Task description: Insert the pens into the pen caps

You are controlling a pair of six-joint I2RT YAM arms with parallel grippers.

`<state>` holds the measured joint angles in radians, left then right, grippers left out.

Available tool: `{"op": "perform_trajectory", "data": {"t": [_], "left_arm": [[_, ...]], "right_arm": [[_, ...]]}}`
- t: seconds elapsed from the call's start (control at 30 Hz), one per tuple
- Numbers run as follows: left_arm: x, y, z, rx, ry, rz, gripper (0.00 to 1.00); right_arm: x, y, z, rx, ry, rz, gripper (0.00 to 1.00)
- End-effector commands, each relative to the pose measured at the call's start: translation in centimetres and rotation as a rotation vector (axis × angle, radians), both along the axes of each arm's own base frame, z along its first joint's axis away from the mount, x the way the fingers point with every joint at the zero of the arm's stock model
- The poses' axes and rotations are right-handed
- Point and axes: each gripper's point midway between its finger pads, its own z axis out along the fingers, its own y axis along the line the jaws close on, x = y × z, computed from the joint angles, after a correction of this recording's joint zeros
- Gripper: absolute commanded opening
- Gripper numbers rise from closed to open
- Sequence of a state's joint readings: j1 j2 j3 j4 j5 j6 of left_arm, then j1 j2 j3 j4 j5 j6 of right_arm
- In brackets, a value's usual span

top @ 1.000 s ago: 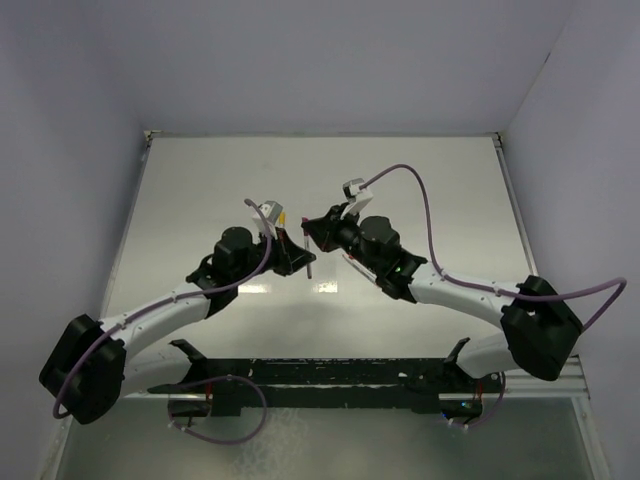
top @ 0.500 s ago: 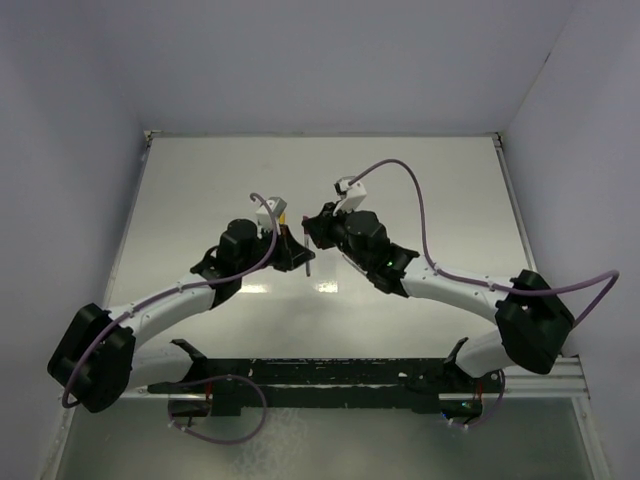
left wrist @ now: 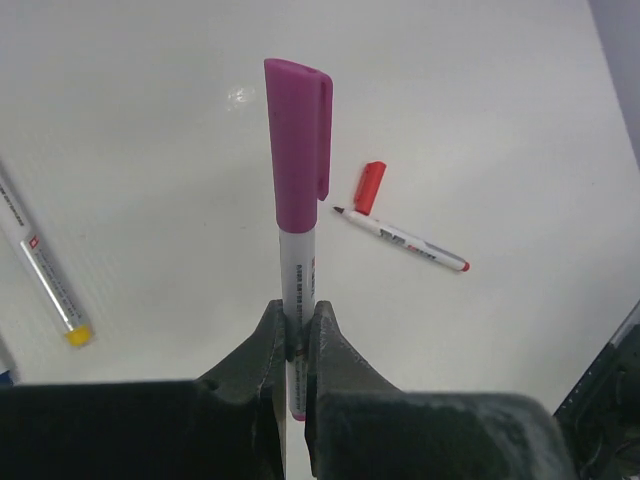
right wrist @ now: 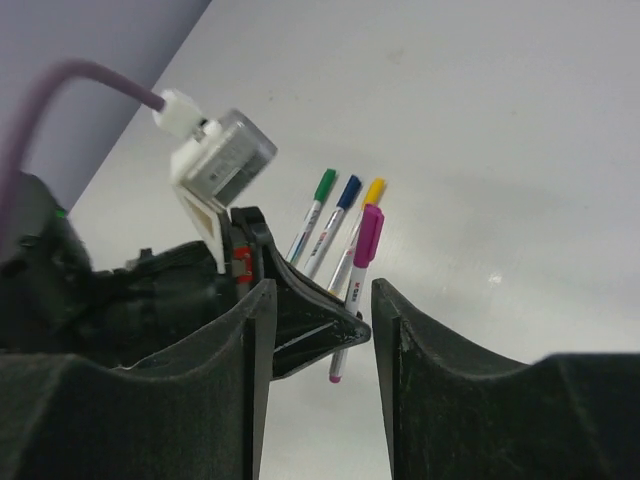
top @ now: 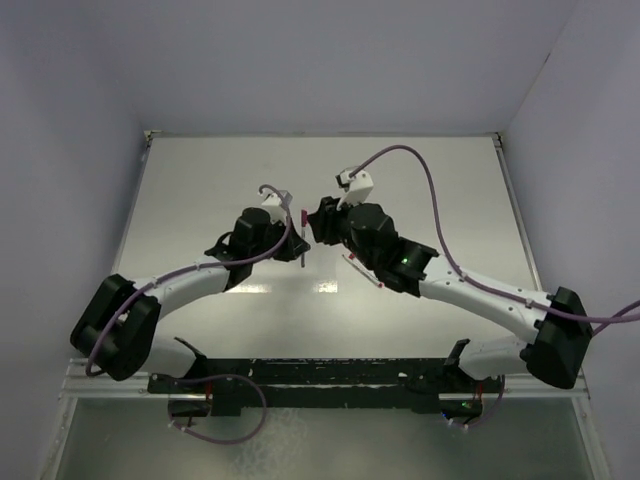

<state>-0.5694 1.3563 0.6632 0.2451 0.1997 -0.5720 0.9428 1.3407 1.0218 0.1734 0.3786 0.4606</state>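
Note:
My left gripper (left wrist: pixel 297 318) is shut on the purple pen (left wrist: pixel 297 200) and holds it roughly level above the table; the purple cap (left wrist: pixel 296 130) sits on its far end. In the top view the left gripper (top: pixel 294 243) holds this pen (top: pixel 302 238) facing my right gripper (top: pixel 318 228). My right gripper (right wrist: pixel 323 292) is open and empty, its fingers just clear of the purple cap. The red pen (left wrist: pixel 402 239) lies uncapped on the table with the red cap (left wrist: pixel 370 187) beside its tip. Green (right wrist: pixel 315 213), blue (right wrist: pixel 338 212) and yellow (right wrist: pixel 361 218) capped pens lie side by side.
The red pen also shows in the top view (top: pixel 362 272) under the right arm. A yellow-ended pen (left wrist: pixel 45 280) lies at the left of the left wrist view. Walls stand close on the left, far and right sides of the white table (top: pixel 200 190).
Both arms have reached further from their bases. The right gripper has let go of the purple cap. The two grippers stay close together.

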Motion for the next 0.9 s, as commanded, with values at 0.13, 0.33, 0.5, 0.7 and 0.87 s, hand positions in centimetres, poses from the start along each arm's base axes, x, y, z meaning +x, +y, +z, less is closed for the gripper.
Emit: {"op": "perform_trajectory", "data": {"t": [0.13, 0.33, 0.5, 0.7, 0.87], "left_arm": [[4.9, -0.8, -0.3, 0.119, 0.005, 0.047, 0.0], [7.7, -0.1, -2.1, 0.227, 0.08, 0.147, 0.02], [8.8, 1.3, -4.6, 0.337, 0.151, 0.223, 0.03], [8.9, 2.5, -6.3, 0.415, 0.198, 0.271, 0.05], [8.8, 3.1, -7.2, 0.46, 0.226, 0.285, 0.08]], "right_arm": [[-0.8, -5.8, 2.0, -0.021, -0.034, -0.159, 0.46], [-2.0, -7.9, -0.8, -0.06, 0.024, -0.196, 0.46], [-2.7, -8.9, -2.4, -0.06, 0.065, -0.22, 0.45], [-3.2, -9.7, -3.5, -0.072, 0.098, -0.245, 0.45], [-3.4, -9.8, -4.2, -0.07, 0.116, -0.244, 0.45]]}}
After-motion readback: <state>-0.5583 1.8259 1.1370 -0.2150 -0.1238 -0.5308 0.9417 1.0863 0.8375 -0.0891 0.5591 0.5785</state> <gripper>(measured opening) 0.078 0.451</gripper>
